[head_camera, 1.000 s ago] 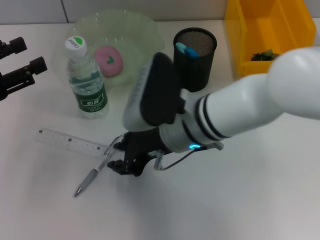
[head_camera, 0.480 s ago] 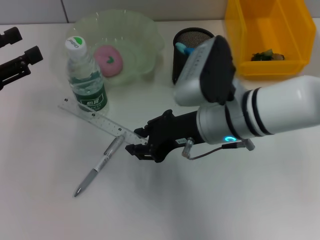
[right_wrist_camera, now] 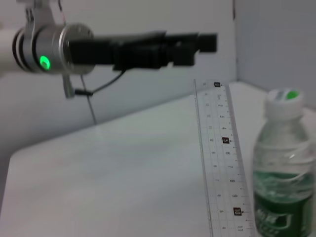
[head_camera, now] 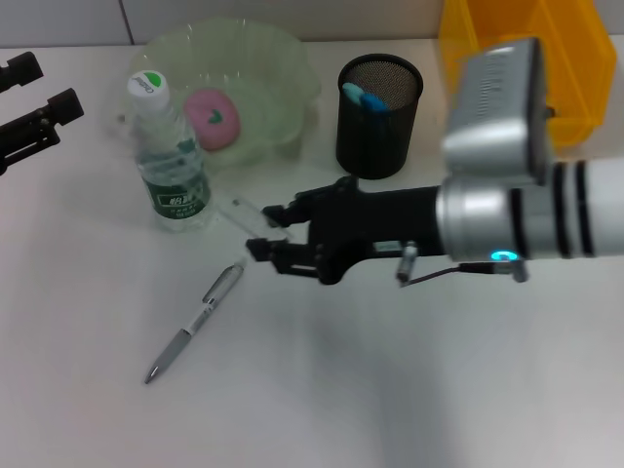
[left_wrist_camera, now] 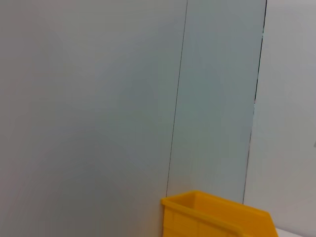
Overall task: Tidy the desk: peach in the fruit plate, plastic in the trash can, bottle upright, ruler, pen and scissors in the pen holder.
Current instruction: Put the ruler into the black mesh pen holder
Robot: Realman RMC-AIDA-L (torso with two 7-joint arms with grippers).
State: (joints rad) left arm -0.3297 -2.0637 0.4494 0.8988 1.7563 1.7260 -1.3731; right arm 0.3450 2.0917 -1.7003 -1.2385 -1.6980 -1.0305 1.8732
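My right gripper (head_camera: 261, 232) is part open around the clear ruler (head_camera: 244, 209), which it holds off the table beside the bottle; the right wrist view shows the ruler (right_wrist_camera: 219, 158) sticking out lengthwise. The water bottle (head_camera: 168, 156) stands upright. A pink peach (head_camera: 212, 117) lies in the green fruit plate (head_camera: 283, 58). On the table at front left lies the silver pen (head_camera: 195, 322). The black mesh pen holder (head_camera: 379, 115) holds blue-handled scissors (head_camera: 363, 96). The plastic is hidden behind my right arm. My left gripper (head_camera: 44, 86) is parked open at the far left.
The yellow trash can (head_camera: 468, 68) stands at the back right, partly covered by my right wrist, and its corner (left_wrist_camera: 212, 217) shows in the left wrist view. The right wrist view shows the bottle (right_wrist_camera: 279, 163) close beside the ruler and the left arm (right_wrist_camera: 123, 47) beyond.
The right gripper has lifted the ruler off the table, turned it and moved right and back toward the pen holder. The pen, bottle and left arm stay put.
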